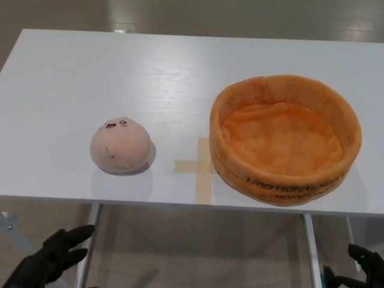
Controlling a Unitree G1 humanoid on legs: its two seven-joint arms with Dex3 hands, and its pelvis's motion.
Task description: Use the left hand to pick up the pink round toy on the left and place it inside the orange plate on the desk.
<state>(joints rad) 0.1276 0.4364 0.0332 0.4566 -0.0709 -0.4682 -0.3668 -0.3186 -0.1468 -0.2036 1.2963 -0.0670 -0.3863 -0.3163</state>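
A pale pink round toy point(120, 145) with tiny dark face marks is sitting left of the tan tape cross point(201, 168) on the white table point(150, 78); right of it, an orange plate point(285, 139) is showing black lettering.

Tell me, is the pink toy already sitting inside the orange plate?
No, the pink toy sits on the white desk, left of the empty orange plate.
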